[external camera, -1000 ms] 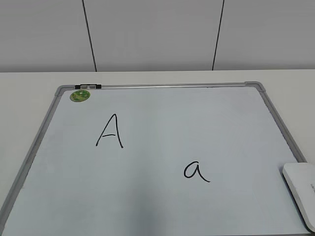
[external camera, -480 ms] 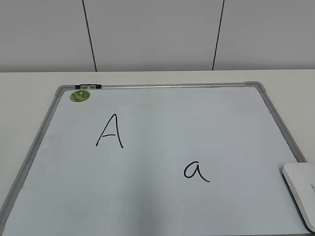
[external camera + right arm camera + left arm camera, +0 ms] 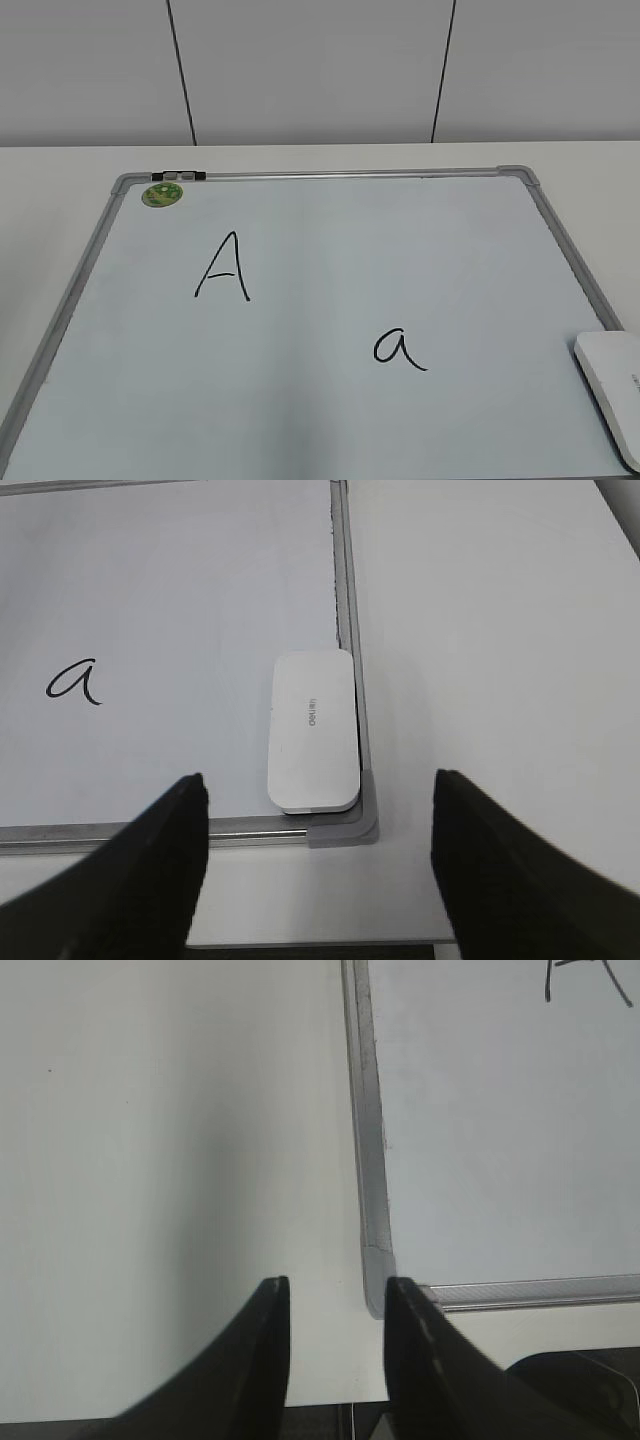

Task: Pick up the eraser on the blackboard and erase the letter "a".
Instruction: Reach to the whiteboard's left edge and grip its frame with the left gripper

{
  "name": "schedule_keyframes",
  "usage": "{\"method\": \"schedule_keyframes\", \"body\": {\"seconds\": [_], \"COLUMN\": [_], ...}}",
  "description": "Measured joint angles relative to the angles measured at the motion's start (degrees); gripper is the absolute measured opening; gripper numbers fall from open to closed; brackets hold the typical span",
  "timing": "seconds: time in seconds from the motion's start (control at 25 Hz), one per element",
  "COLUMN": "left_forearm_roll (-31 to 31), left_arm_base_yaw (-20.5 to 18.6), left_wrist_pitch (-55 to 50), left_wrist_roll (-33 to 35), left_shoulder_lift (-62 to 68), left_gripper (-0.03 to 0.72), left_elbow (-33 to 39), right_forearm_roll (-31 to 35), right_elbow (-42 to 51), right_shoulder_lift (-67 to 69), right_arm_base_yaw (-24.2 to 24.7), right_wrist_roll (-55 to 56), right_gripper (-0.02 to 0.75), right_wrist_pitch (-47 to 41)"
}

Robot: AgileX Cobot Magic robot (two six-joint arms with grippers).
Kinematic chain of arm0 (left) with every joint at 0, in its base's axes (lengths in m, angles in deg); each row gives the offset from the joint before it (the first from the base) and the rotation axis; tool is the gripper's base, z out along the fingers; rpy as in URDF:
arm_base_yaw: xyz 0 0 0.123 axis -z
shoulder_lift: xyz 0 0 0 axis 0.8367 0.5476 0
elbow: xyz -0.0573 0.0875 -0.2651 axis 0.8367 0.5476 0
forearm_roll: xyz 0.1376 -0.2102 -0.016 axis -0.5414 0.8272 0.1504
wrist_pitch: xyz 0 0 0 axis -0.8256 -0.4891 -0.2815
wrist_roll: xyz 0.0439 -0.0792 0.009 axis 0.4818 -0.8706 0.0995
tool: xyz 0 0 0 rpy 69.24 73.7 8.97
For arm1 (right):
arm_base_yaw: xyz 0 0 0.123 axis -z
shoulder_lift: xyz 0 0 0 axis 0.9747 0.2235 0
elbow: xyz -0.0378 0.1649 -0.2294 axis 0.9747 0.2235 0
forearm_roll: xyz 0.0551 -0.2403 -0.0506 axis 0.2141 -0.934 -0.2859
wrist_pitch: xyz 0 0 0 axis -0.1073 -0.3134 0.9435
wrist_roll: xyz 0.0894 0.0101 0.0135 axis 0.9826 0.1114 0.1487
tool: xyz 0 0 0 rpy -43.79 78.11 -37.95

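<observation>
The blackboard [image 3: 330, 420] lies flat on the table, a pale board with a grey frame. The letter "a" [image 3: 399, 348] is written right of the middle; it also shows in the right wrist view [image 3: 74, 682]. The white eraser [image 3: 615, 385] lies at the board's near right corner; it also shows in the right wrist view [image 3: 313, 730], against the frame. My right gripper [image 3: 318, 865] is open wide and empty, above the table just short of that corner. My left gripper [image 3: 335, 1350] is open and empty, near the board's near left corner [image 3: 378, 1290].
A capital "A" [image 3: 224, 267] is on the board's left half. A green sticker [image 3: 161, 194] sits at the far left corner. The white table [image 3: 60, 190] surrounds the board; its front edge [image 3: 300, 945] is below my right gripper.
</observation>
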Motion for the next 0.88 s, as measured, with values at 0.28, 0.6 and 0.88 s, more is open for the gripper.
{"method": "schedule_keyframes", "body": {"seconds": [0.28, 0.6, 0.88], "left_forearm_roll": [0.0, 1.6, 2.0], "left_arm_base_yaw": [0.0, 0.0, 0.1], "left_wrist_pitch": [0.3, 0.8, 1.5], "left_wrist_roll": [0.0, 0.0, 0.0], "left_shoulder_lift": [21.0, 38.4, 48.9], "left_gripper": [0.243, 0.243, 0.243], "left_elbow": [-11.3, -22.2, -27.3], "right_forearm_roll": [0.0, 0.0, 0.0], "right_elbow": [0.0, 0.0, 0.0], "right_shoulder_lift": [0.0, 0.0, 0.0], "right_arm_base_yaw": [0.0, 0.0, 0.0], "right_wrist_roll": [0.0, 0.0, 0.0], "right_gripper": [0.519, 0.519, 0.519], "right_wrist_pitch": [0.0, 0.0, 0.0]}}
